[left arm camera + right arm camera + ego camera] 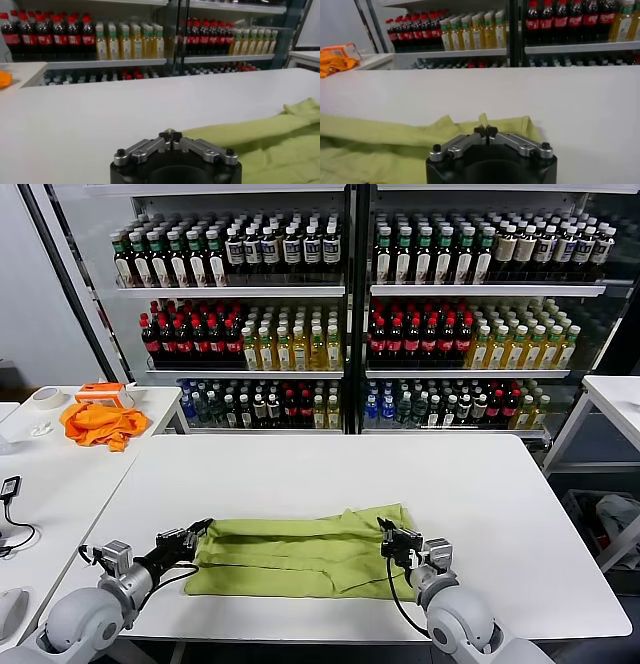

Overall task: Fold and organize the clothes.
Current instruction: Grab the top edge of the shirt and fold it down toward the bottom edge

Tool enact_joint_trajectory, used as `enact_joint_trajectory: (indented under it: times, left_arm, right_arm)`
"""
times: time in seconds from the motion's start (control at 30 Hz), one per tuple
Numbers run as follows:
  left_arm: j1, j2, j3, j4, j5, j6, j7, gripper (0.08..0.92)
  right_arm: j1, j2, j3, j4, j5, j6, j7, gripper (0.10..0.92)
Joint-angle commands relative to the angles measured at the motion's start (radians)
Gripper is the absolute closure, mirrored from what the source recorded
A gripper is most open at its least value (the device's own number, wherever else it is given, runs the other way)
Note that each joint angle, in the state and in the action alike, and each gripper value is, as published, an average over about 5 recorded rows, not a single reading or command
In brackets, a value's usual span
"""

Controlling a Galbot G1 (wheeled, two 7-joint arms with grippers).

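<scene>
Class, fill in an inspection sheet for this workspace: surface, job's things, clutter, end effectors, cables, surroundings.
Surface: white table, bare apart from the shirt.
Job's things: lime T-shirt, partly folded, at the near edge.
Clutter: orange cloth and tape roll on the left side table.
End effectors: left end effector shut at the shirt's left edge; right end effector shut on the shirt's right edge.
Cables: black cable on the right arm.
Surroundings: drink shelves behind.

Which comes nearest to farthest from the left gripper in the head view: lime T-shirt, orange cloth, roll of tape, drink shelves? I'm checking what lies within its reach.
From the left gripper:
1. Lime T-shirt, at its fingertips, centre table.
2. Orange cloth, on the side table to the left.
3. Roll of tape, just beyond the cloth.
4. Drink shelves, along the back.
</scene>
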Motion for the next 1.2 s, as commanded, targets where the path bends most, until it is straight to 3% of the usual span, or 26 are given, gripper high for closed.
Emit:
enact_joint_trajectory:
  times: [0.03,0.93,1.2]
  left_arm:
    - [0.058,0.003,-0.034,-0.025,-0.004,0.012,-0.006,0.919]
    - [0.074,-0.026,-0.042,-0.020,0.019,0.004,-0.001,0.919]
    - [0.066,-0.032,-0.025,-0.010,0.040,0.005,-0.005,0.919]
  right_arm:
    - [-0.009,-0.004,0.000,-0.003,-0.004,0.002,-0.002,0.919]
    - [-0.111,-0.038,0.037,0.126,-0.042,-0.004,0.001,0.919]
    - [-0.122,-0.034,0.035,0.104,-0.048,-0.001,-0.008,0.919]
